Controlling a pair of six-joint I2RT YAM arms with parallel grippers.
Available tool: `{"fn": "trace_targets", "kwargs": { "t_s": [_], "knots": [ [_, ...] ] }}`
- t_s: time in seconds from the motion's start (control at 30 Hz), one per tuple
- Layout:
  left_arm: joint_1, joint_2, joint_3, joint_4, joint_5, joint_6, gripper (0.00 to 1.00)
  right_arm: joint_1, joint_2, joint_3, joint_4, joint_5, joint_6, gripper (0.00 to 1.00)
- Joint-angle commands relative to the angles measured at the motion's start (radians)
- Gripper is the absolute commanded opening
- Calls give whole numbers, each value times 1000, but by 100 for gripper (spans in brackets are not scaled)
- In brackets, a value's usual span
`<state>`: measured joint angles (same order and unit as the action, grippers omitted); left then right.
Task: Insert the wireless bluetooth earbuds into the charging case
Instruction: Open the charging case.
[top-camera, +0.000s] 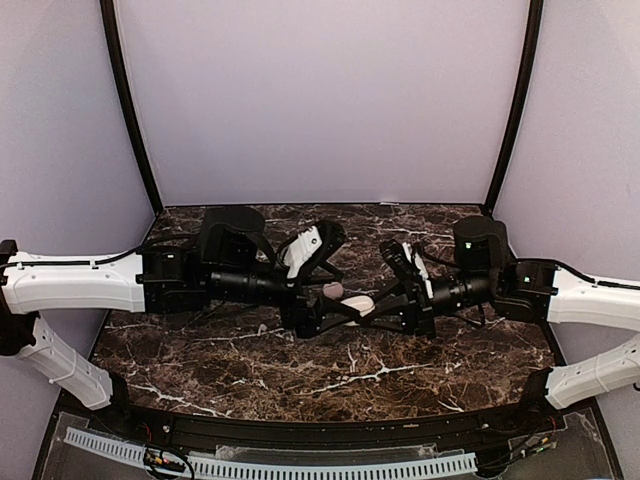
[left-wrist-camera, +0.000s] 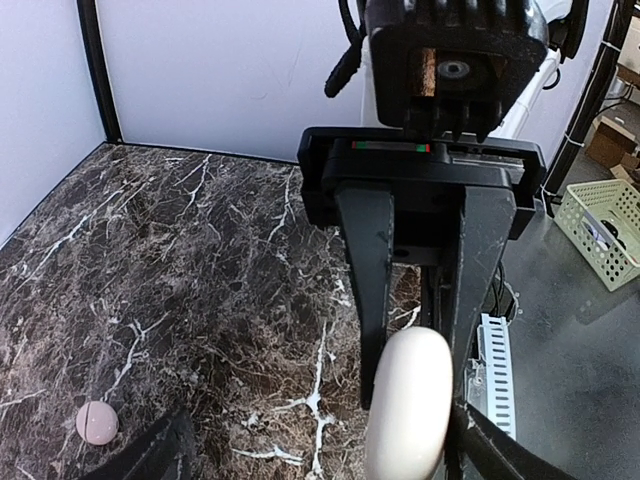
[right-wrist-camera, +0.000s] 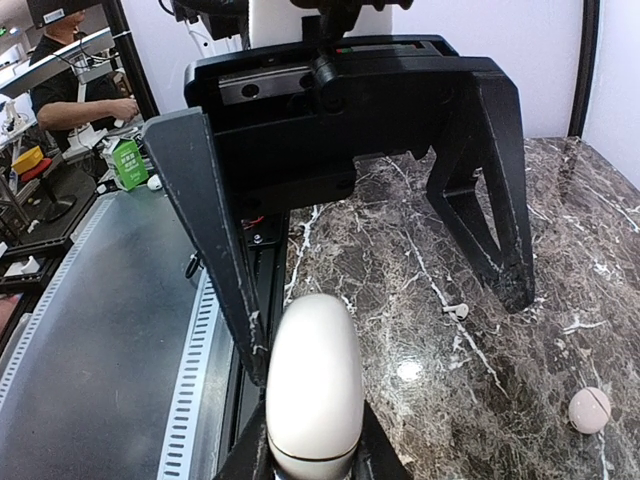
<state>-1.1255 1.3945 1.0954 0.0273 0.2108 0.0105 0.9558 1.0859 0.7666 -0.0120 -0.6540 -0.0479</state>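
Note:
My right gripper (right-wrist-camera: 312, 452) is shut on the white oval charging case (right-wrist-camera: 312, 385), held above the marble with its lid closed. My left gripper (right-wrist-camera: 385, 330) faces it, jaws open wide. One finger (right-wrist-camera: 215, 250) stands close beside the case and the other finger (right-wrist-camera: 490, 230) is far off. In the left wrist view the case (left-wrist-camera: 408, 410) sits between the right gripper's fingers (left-wrist-camera: 370, 280). One tiny white earbud (right-wrist-camera: 457, 310) lies on the marble under the left gripper. In the top view the case (top-camera: 358, 305) hangs mid-table between the two grippers.
A small round pinkish case (right-wrist-camera: 589, 410) lies on the marble table (top-camera: 250, 360), also visible in the left wrist view (left-wrist-camera: 97, 423) and the top view (top-camera: 333, 290). A slotted cable duct (top-camera: 300, 465) runs along the near edge. Walls enclose the back and sides.

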Motion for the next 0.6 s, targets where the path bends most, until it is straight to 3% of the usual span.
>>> {"fn": "trace_targets", "kwargs": {
  "t_s": [0.0,0.57],
  "knots": [
    [54,-35,26,-18,-74,-49,84,39,-8,16,15,-67,-27,0],
    [78,-57,27,-12,-40,-76,83,49,6,23,-14,-61,-40,0]
  ]
}}
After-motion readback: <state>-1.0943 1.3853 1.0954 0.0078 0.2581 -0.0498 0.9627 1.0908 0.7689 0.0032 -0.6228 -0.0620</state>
